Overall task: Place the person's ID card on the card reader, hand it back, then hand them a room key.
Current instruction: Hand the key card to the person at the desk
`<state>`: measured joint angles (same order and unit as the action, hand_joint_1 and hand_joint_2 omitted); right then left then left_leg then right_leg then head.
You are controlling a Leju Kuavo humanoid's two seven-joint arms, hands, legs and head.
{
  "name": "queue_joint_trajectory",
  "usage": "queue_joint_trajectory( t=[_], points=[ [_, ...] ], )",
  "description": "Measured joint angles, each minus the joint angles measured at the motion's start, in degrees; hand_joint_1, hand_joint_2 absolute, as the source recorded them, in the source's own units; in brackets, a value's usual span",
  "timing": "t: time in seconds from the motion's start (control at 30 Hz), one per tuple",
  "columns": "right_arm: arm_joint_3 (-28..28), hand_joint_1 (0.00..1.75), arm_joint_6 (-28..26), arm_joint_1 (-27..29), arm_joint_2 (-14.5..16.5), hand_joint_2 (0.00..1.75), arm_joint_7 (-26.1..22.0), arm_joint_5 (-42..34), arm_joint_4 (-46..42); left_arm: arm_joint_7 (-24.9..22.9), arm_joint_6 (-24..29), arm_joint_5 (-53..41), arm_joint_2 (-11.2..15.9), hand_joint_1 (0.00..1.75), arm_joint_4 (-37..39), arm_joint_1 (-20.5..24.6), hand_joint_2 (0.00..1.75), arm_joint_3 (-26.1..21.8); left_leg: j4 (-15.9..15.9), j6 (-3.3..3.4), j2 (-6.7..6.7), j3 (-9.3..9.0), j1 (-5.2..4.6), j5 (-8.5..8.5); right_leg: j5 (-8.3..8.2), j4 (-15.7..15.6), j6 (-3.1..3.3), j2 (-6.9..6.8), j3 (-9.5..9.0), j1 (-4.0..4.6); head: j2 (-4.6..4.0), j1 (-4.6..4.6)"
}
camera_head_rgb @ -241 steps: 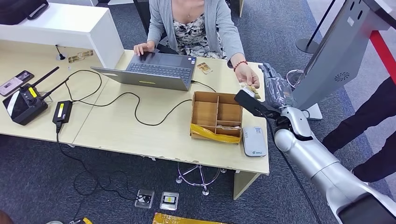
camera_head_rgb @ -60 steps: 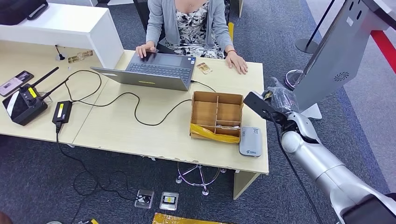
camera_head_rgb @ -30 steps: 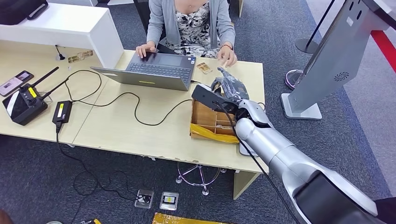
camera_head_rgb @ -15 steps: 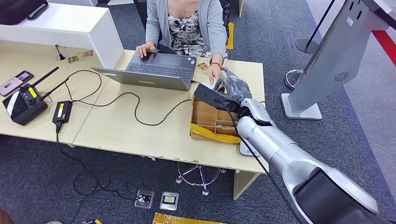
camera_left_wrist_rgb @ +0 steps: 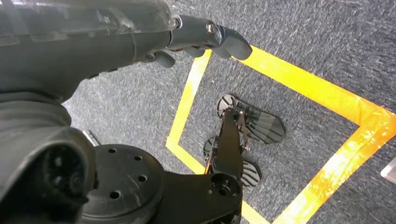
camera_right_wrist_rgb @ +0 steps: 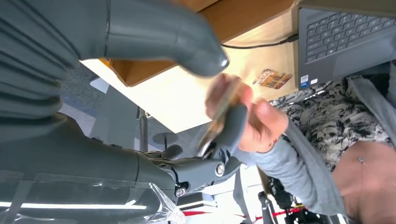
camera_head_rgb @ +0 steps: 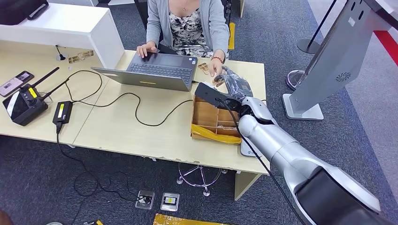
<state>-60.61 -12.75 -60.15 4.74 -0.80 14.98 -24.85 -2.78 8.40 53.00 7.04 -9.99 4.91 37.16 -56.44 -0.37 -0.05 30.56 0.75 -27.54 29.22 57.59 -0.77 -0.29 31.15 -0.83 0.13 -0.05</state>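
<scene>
Handing a card across to the person at the desk.

The right hand [camera_right_wrist_rgb: 187, 70] is open, a card [camera_right_wrist_rgb: 223, 105] between thumb and fingers; the person's hand [camera_right_wrist_rgb: 254, 119] at its far side is already on the card. Whether this is the ID card or the room key is hard to tell. Just behind the hand sit the wooden tray [camera_head_rgb: 213, 117] and card reader [camera_head_rgb: 244, 150]. Next: draw the open hand back. The left hand [camera_left_wrist_rgb: 196, 39] hangs with nothing in it, fingers apart.

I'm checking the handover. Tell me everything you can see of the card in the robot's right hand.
The card is thin and flat, brownish-gold, blurred and seen nearly edge-on in the right wrist view, so any print is unreadable. A dark finger of the right hand lies against one face. The person's hand closes on it too, above the desk near the laptop.
</scene>
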Motion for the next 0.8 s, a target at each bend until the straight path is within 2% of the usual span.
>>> queue_joint_trajectory(
  t=[0.2,0.33,0.47,0.6,0.8],
  points=[
    [0.0,0.0,-0.4,0.0,0.5,0.0,-1.0,0.6,0.0,0.0,0.4,1.0,0.0,0.0,0.0,0.0,0.0,0.0,0.0,0.0,0.0,0.0,0.0,0.0,0.0,0.0,0.0,0.0,0.0,0.0,0.0,0.0],
    [0.0,0.0,-3.2,0.0,0.5,0.0,-1.3,1.4,-0.1,0.0,0.9,2.0,-0.1,0.0,0.0,0.0,0.0,0.1,0.0,0.0,0.0,0.0,0.0,0.0,0.0,0.0,0.0,-0.01,0.0,0.0,0.0,0.01],
    [0.0,0.0,-4.2,0.5,-0.6,0.0,-0.4,1.5,-1.7,-0.2,1.2,2.7,-0.2,0.0,0.0,0.0,0.0,0.3,0.0,0.0,0.02,-0.02,0.0,0.0,0.0,0.0,0.0,0.02,0.01,0.0,0.0,-0.01],
    [0.1,0.0,-3.7,1.8,-4.0,0.0,3.7,2.0,-6.6,-0.6,1.2,3.3,-0.3,0.0,0.0,-0.1,0.0,0.5,-0.1,0.0,0.01,-0.03,0.0,0.0,0.0,0.0,0.0,-0.01,0.0,0.0,0.0,0.0],
    [0.5,0.0,-3.7,7.1,-12.0,0.0,12.5,4.8,-21.2,-0.7,1.0,4.6,-0.3,0.0,0.0,-0.1,0.0,1.2,-0.1,0.01,0.01,-0.02,-0.01,-0.01,-0.01,0.0,-0.01,0.01,0.0,-0.01,0.0,0.0]
  ],
)
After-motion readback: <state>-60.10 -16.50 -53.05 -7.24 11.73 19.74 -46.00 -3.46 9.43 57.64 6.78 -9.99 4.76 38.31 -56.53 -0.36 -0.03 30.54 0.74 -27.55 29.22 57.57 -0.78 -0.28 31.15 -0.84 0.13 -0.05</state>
